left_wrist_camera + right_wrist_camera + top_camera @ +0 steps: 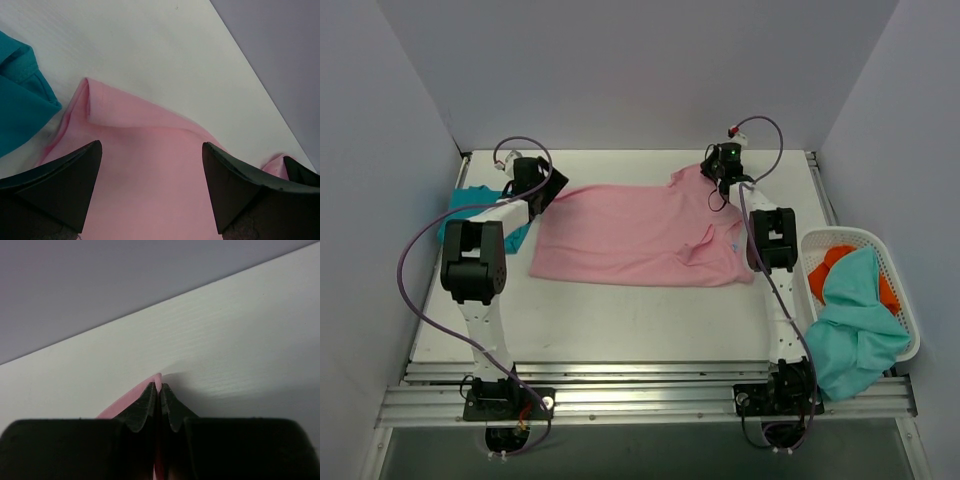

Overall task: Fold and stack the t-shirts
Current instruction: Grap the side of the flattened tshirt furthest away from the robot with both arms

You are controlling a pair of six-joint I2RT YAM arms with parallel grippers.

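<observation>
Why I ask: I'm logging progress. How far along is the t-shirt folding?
Done: the teal-blue t-shirt looks folded at far left. In hand: the pink t-shirt lies spread flat; the right gripper has its jaws shut on a far corner, the left gripper hovers over the opposite edge, jaws open. Left: folding and stacking the pink one, plus the mint garment and orange garment in the basket.

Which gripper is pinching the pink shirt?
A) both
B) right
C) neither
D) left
B: the right gripper is shut on an edge of the pink shirt, while the left gripper stands open over the cloth.
</observation>
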